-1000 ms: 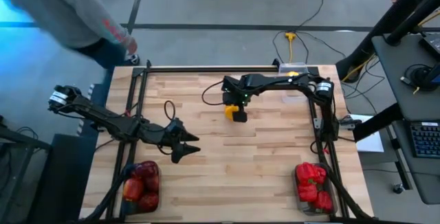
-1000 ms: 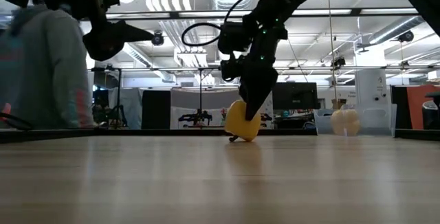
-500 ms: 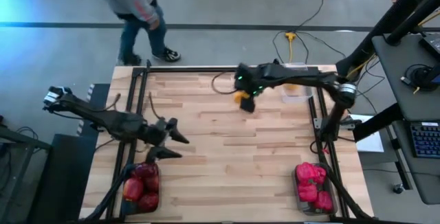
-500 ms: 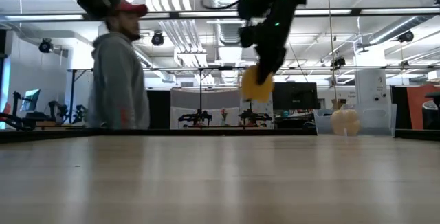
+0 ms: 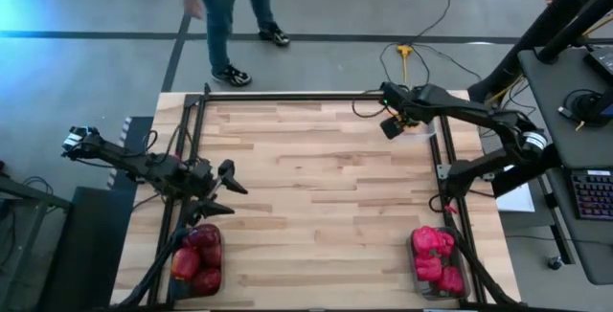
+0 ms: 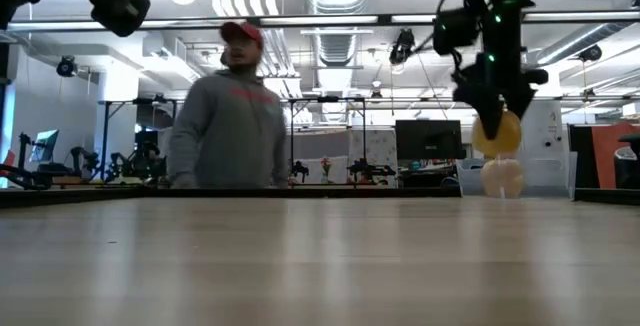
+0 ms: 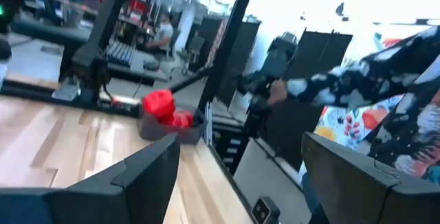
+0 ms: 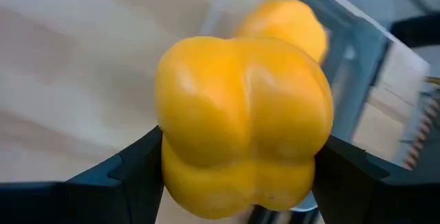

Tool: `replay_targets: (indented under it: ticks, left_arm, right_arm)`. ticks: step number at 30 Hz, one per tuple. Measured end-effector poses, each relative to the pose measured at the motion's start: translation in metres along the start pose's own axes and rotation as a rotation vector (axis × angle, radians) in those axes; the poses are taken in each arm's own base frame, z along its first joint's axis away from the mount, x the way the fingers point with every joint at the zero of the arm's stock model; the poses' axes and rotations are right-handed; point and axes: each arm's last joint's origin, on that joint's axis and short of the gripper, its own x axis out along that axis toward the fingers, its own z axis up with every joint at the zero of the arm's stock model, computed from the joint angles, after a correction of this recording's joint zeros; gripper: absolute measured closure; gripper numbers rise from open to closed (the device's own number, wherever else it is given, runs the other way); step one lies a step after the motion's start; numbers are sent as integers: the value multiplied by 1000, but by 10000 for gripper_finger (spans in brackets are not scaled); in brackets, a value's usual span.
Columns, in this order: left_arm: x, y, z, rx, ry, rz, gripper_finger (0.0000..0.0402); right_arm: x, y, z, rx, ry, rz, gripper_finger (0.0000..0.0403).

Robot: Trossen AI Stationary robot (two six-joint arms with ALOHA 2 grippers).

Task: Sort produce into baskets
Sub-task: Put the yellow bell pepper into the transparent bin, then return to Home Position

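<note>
High view: table [image 5: 316, 197] of pale wood planks. Right gripper [image 5: 392, 125] sits at the far right corner, beside the clear bin [image 5: 414, 122]; what it carries is mostly hidden under the arm here. Near left corner: dark bin [image 5: 196, 262] holding dark red apples [image 5: 194, 255]. Near right corner: second dark bin [image 5: 437, 262] with bright red peppers [image 5: 436, 255]. Left gripper [image 5: 222, 189] hovers just beyond the apple bin, fingers spread, nothing between them. A person [image 5: 225, 6] walks on the floor past the far edge.

Low view: right gripper [image 6: 490, 94] is raised off the table, a yellow pepper [image 6: 497, 131] hanging from it, directly above a paler yellow fruit [image 6: 501, 176] in the clear bin [image 6: 530, 178]. The person [image 6: 228, 116] in a grey hoodie and red cap stands behind the table. Left arm only partly seen, high up.

Left wrist view: own fingers [image 7: 144, 176] parted, empty. Beyond them, the red peppers [image 7: 163, 107] in their dark bin [image 7: 172, 129] at the table edge.

Right wrist view: yellow pepper [image 8: 242, 124] fills the frame, glossy, lobed, deep yellow-orange, clamped between both fingers [image 8: 130, 176]. Behind it, the second yellow fruit [image 8: 289, 25] inside the clear bin [image 8: 357, 38].
</note>
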Motion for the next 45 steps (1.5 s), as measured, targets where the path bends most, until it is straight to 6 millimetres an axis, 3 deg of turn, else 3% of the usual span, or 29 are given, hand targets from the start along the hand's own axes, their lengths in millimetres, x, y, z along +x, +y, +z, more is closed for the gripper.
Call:
replay_targets:
  ticks: [3, 8, 11, 18, 22, 25, 32, 35, 39, 45]
  left_arm:
    - [-5, 1, -4, 4, -18, -7, 116]
    - [-12, 5, -14, 3, -21, -8, 116]
    - [-17, 8, -21, 1, -26, -11, 116]
    - [-34, 12, -35, 5, -100, -42, 116]
    - [-40, 15, -42, 13, -76, -33, 116]
    - [-44, 14, -41, 29, -93, -38, 116]
    - [-47, 15, -42, 62, -86, -31, 116]
    - [-47, 16, -44, 52, -73, -27, 116]
    - [-47, 16, -46, 43, -59, -22, 116]
    - [-47, 16, -45, 43, -61, -20, 116]
  right_arm:
    - [12, -2, -10, 40, 8, -80, 120]
    - [19, 0, -16, 140, 43, -68, 27]
    - [13, -3, -18, 164, 32, -48, 19]
    - [-45, -14, -28, 193, -183, 92, 40]
    - [-76, -17, -52, 229, -305, 267, 51]
    - [-89, -9, -74, 184, -375, 482, 69]
    - [-94, 46, -113, 83, -657, 1125, 134]
    - [-89, 63, -125, 120, -760, 1317, 165]
    - [-86, 65, -130, 163, -816, 1451, 197]
    - [-83, 47, -135, 152, -868, 1497, 246]
